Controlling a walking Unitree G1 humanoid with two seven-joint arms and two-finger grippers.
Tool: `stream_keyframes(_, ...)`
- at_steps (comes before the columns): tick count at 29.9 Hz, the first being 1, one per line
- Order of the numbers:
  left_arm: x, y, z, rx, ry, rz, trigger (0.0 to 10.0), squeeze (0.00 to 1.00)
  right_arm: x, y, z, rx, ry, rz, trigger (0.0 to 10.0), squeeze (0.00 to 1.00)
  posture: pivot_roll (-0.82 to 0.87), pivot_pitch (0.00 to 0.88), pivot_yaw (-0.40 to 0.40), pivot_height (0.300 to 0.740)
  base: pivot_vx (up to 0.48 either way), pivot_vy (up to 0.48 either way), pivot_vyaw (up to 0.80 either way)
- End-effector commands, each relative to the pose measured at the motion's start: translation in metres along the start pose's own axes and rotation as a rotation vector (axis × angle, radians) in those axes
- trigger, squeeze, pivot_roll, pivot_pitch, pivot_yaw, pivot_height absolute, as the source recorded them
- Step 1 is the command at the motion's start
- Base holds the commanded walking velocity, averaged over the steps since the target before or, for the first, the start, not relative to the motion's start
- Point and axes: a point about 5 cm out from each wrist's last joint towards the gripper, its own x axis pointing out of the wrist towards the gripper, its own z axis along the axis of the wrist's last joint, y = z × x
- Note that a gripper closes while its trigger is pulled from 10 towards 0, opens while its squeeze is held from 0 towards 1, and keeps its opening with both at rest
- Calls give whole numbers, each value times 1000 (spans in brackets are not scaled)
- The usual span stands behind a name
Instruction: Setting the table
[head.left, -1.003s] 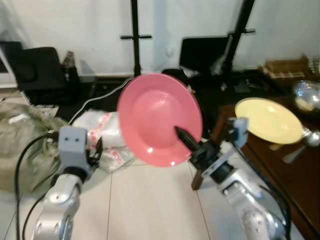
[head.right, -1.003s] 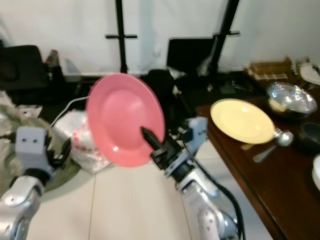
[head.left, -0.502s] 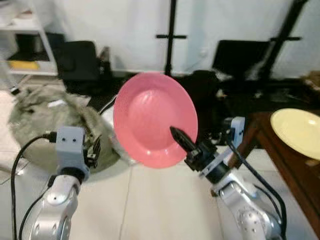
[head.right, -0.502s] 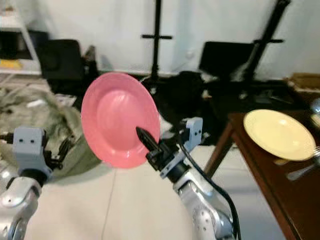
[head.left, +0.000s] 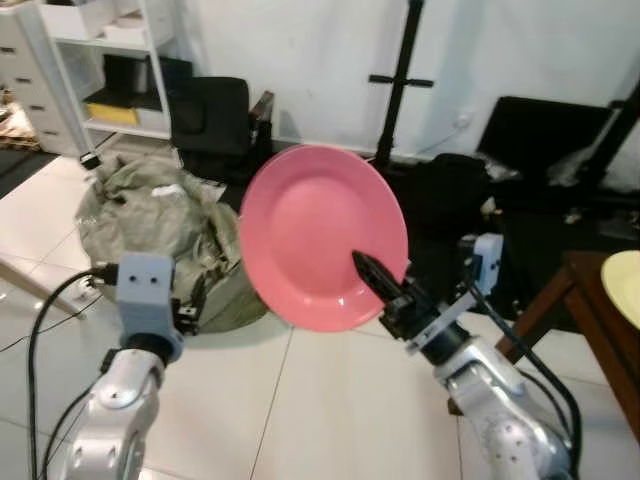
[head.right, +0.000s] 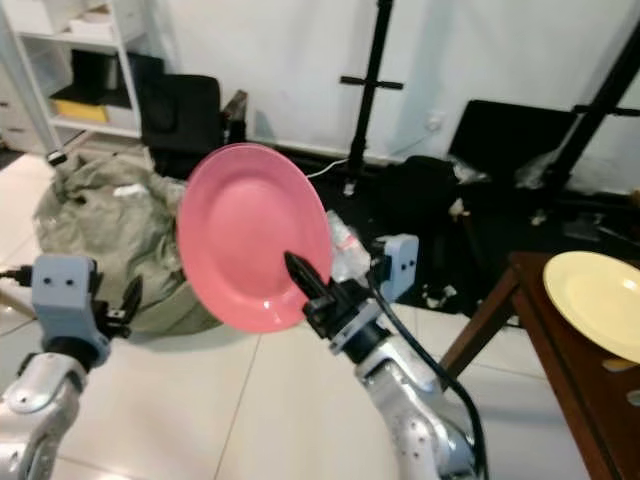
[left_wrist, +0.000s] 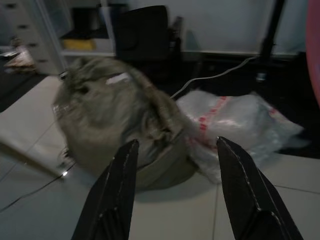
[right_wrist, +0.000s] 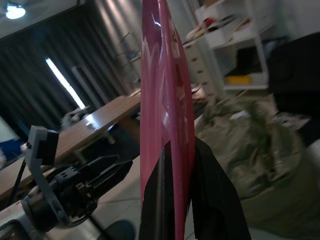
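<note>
The right gripper (head.left: 372, 279) clenches the lower rim of a round glossy pink plate (head.left: 322, 236), held upright above the tiled floor (head.left: 330, 400). The left gripper (left_wrist: 175, 187) hangs released. Beyond lies a crumpled olive-green cloth sack (head.left: 160, 235). No writing is legible.

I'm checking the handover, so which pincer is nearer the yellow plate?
Right. The right pincer, gripping the pink plate, is closer to the yellow plate; the left pincer is farther away, open near the olive bag.

White wall (head.left: 300, 60), pale tiled floor (head.left: 300, 420), white shelving (head.left: 90, 60).
</note>
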Motion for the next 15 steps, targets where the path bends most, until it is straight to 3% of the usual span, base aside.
stream_keyframes(1,-2,0,-3,5,18,4,10000,0,-1,1,1,5,-6,4,10000,0,24,0,57,740,0,0,650)
stream_keyframes(15,-1,-1,-3,-9,17,9,10000,0,-1,0,1,6,-3,7,10000,0,23,0,56,740,0,0,649)
